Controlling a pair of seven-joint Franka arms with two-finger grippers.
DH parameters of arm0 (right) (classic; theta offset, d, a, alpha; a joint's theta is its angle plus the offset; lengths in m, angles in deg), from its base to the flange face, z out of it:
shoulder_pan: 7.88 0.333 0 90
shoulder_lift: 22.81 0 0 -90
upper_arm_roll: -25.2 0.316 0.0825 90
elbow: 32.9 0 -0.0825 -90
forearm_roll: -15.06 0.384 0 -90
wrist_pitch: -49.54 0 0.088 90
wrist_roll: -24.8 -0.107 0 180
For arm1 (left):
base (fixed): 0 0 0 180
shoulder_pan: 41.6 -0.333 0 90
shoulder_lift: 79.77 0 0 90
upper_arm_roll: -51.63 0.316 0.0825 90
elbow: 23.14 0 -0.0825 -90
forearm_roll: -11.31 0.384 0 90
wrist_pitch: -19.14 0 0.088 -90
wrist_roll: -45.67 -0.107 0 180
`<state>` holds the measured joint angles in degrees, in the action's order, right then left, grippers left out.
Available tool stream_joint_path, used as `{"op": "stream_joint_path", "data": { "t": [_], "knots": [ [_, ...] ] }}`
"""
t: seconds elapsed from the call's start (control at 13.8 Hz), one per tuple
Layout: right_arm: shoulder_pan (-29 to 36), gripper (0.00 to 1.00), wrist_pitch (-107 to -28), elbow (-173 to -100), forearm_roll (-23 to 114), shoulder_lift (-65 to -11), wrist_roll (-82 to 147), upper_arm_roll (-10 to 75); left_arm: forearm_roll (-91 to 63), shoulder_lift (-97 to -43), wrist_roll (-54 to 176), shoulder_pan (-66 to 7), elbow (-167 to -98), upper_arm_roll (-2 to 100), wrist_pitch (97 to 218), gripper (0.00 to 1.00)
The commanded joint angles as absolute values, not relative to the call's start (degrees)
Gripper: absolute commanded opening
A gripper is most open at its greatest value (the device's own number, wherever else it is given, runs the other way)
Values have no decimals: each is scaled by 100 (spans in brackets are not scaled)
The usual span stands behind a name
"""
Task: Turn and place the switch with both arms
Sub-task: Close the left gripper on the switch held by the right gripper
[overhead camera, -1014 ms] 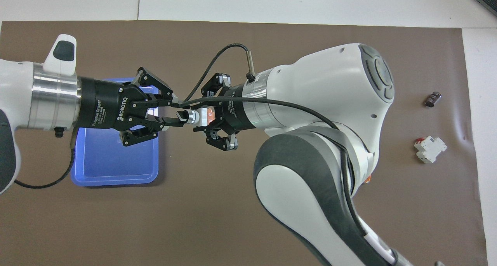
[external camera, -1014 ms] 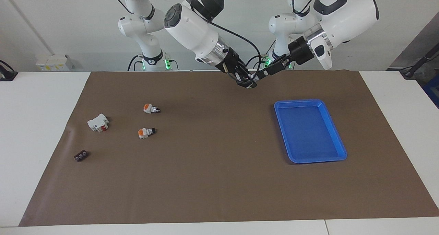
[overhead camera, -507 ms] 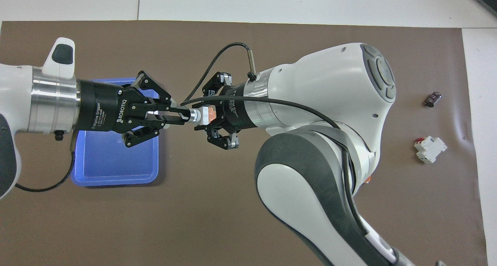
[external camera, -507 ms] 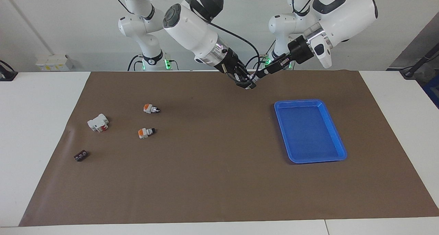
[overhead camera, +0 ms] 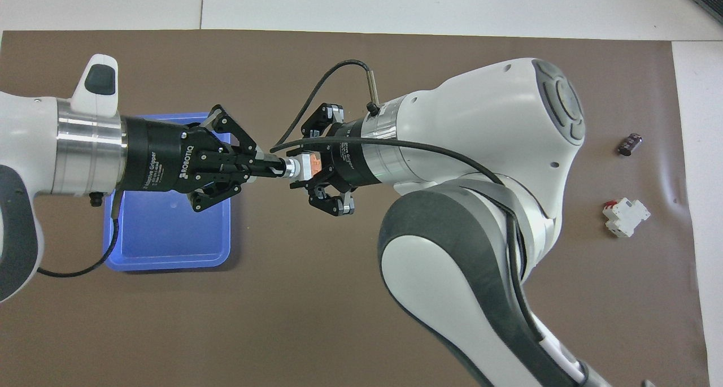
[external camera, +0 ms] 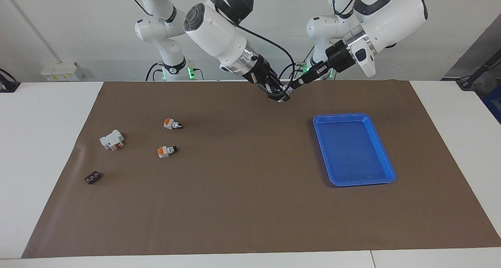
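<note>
Overhead view shows the small white-bodied switch with an orange cap held in the air between the two black two-finger grippers, over the brown table mat beside the blue rectangular plastic tray. The left gripper, coming from the left arm's end, has its jaws pressed together on the switch's black knob end. The right gripper surrounds the orange-capped end, its jaws pinching the body as far as can be told, though the fingers partly hide the contact.

Facing view shows both grippers meeting tip to tip above the mat, at the edge closest to the robots. Two more small orange-capped switches lie on the mat toward the right arm's end. Beside them sit a bigger white block with a red mark and a tiny black cylindrical piece. The tray is empty.
</note>
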<state>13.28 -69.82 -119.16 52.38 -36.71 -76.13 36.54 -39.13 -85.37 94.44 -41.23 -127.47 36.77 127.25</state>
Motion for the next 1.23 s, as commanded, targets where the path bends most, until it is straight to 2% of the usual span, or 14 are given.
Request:
{"op": "stream_joint_path", "data": {
  "t": [0.0, 1.16],
  "knots": [
    [1347, 0, -7060, -11921, 5241, -3670, -7530, 3741, -4098, -8680, 8877, -3765, -12913, 3695, 12971, 0],
    [1356, 0, -7096, -11921, 5224, -3670, -7521, 3732, -4037, -8689, 3832, -3695, -12931, 3704, 12830, 0]
  ]
}}
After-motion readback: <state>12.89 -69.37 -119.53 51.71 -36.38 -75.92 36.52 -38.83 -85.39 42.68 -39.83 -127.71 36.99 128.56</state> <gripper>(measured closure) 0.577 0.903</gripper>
